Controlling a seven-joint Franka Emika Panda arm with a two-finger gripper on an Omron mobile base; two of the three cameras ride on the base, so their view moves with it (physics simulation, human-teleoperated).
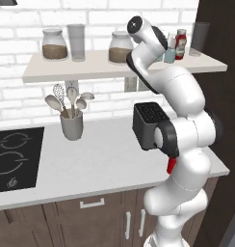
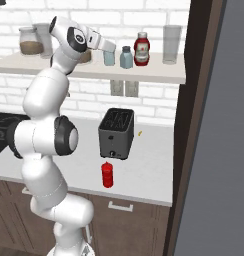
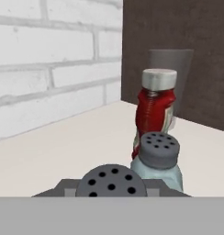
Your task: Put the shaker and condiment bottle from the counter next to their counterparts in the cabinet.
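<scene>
1. 2 pale blue-grey shakers stand on the cabinet [image 2: 159, 75] shelf board: the shaker [image 2: 109, 55] sits at the end of the gripper [image 2: 107, 49], and its twin shaker [image 2: 126, 58] stands just beside it, on the side nearer the labelled bottle.
2. In the hand view, the shaker's [image 3: 111, 182] perforated grey cap sits at the bottom centre, right in front of the camera, with the twin shaker [image 3: 158, 158] close by and the labelled bottle [image 3: 154, 114] behind that.
3. The gripper reaches the shaker at shelf height, but I cannot tell whether its fingers pinch the shaker or stand spread, because the fingertips are hidden.
4. 2 red bottles show: the labelled bottle [image 2: 141, 49] with a whitish label stands on the shelf just beside the twin shaker, and 1 plain red condiment bottle [image 2: 107, 174] stands upright on the counter [image 2: 149, 170], in front of the toaster [image 2: 116, 133] and near the counter's front edge.
5. 2 glass jars [image 1: 55, 44] with brown contents stand on the shelf's left part, with 1 tall clear glass [image 1: 76, 42] between them.
6. 1 more tall glass [image 2: 171, 44] stands at the shelf's right end, beside the labelled bottle.
7. 1 grey utensil holder [image 1: 71, 125] with several pale spoons stands on the counter, left of the toaster [image 1: 149, 124].
8. 1 black cooktop [image 1: 16, 157] lies at the counter's left.
</scene>
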